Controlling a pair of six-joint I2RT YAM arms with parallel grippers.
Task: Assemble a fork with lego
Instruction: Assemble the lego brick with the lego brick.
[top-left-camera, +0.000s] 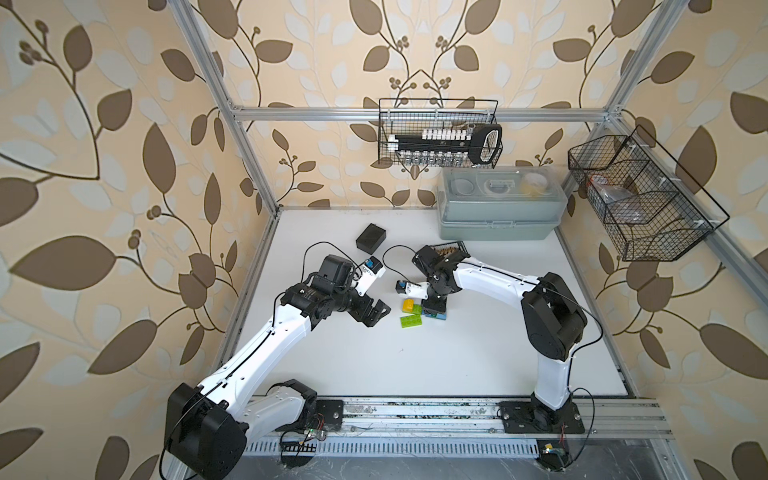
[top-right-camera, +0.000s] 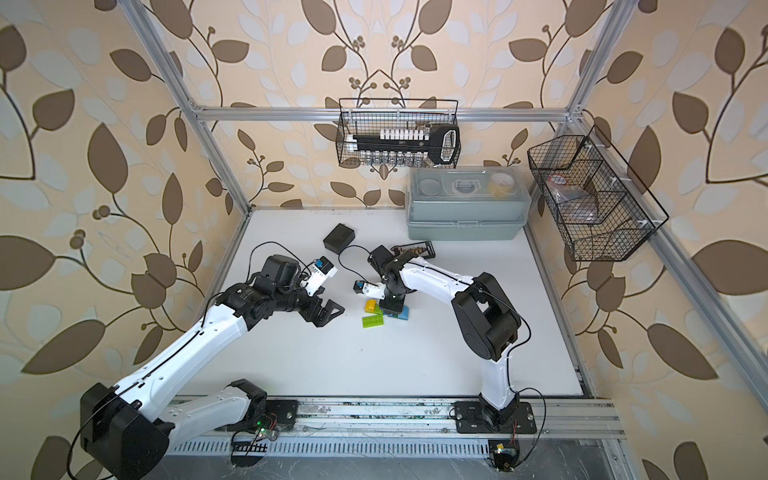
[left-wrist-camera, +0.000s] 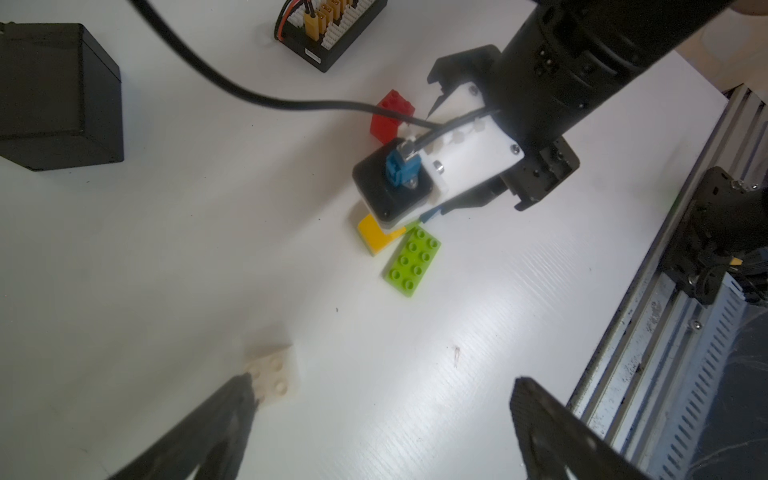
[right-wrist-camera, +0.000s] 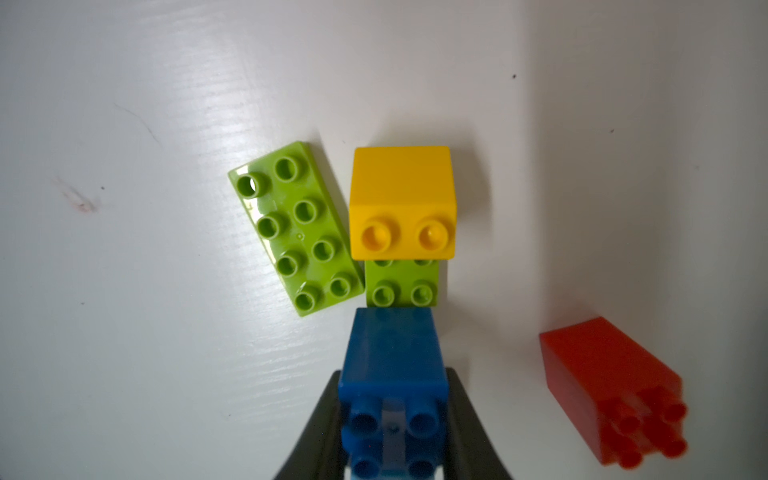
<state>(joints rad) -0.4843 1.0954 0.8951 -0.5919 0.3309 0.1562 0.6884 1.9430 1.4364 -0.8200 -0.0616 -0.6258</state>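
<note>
Near the middle of the white worktop (top-left-camera: 374, 365) the fork (top-left-camera: 409, 306) is only just begun. The left tool (top-left-camera: 378, 316) hangs wide open over the worktop and holds nothing. The right tool (right-wrist-camera: 394, 390) points down and is squeezed tight on a blue square plastic brick (right-wrist-camera: 392, 353).

A flat lime-green oblong plastic brick (right-wrist-camera: 293, 228) lies loose, right up against the build. A second lime-green oblong brick (right-wrist-camera: 401, 286) is the crossbar. A yellow square plastic brick (right-wrist-camera: 401, 195) is stuck on one end of it as the first prong. The blue brick looks to sit on the same crossbar, a small gap away, and I think it is being pushed on as the next prong.

A red square plastic brick (right-wrist-camera: 611, 386) stands apart, toward the back edge. A white square plastic brick (left-wrist-camera: 274, 374) lies toward the left edge, by one finger of the left tool. A bit of light-blue brick (top-right-camera: 404, 314) peeks out beside the right tool.

Left to do, I think: the last prong and the red-and-white stem.
</note>
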